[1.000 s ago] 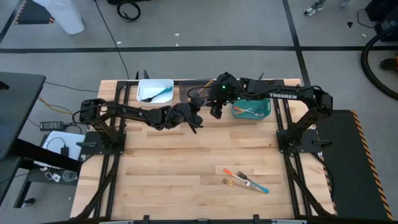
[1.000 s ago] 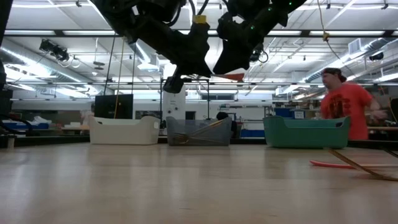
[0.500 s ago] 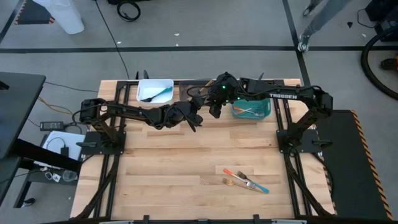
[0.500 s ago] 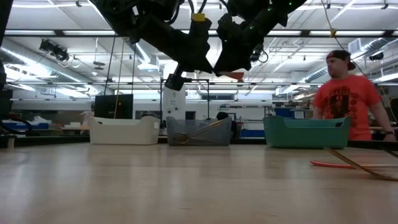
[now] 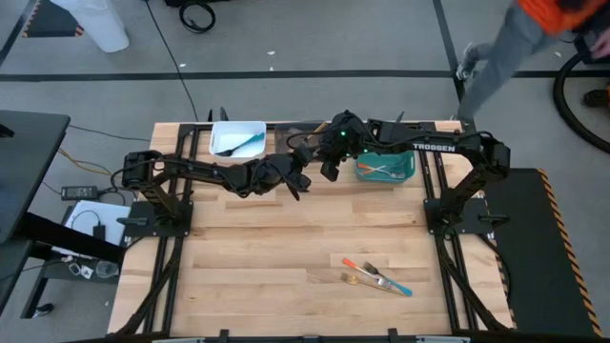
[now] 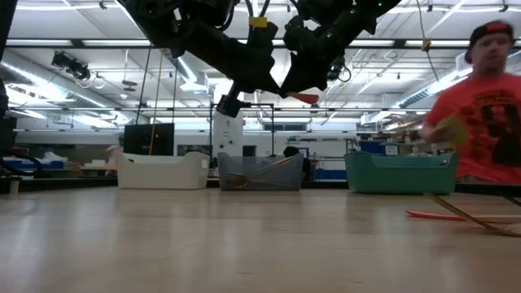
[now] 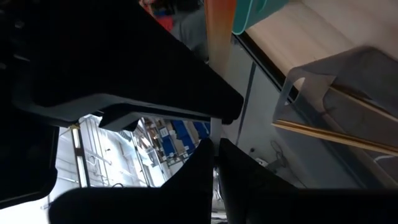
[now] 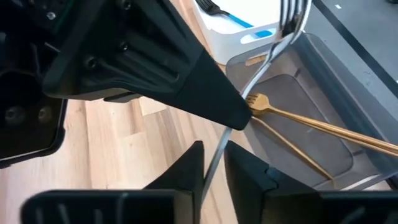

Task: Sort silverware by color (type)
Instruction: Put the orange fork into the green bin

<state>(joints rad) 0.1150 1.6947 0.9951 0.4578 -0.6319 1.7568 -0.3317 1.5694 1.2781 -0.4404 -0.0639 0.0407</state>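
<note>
A fork with a metal shaft (image 8: 261,68), tines (image 8: 292,12) and an orange handle (image 7: 221,31) hangs high over the table's far middle, near the grey bin (image 6: 259,172). My left gripper (image 7: 214,149) is shut on its shaft. My right gripper (image 8: 214,165) meets it from the right. Its fingers stand close on either side of the shaft, nearer the handle, with a narrow gap on each side. In the low view the handle's end (image 6: 308,99) sticks out beside the two grippers. My left gripper pinches the fork's thin metal shaft (image 7: 215,129) between its two fingertips, between the tines and the handle. The fingers come about level from the table's left and lie across the fork. The fork is lifted clear, far above the tabletop.
Along the far edge stand a white bin (image 5: 238,138) with a blue-handled fork, the grey bin (image 8: 323,93) with golden forks (image 8: 311,127), and a teal bin (image 5: 386,169). Several loose forks (image 5: 376,276) lie at the near right. A person (image 6: 488,114) moves beyond the table.
My left gripper has rolled a little about its own line while staying in place, and the fork remains held between the two arms. The person behind the table has walked toward the right.
</note>
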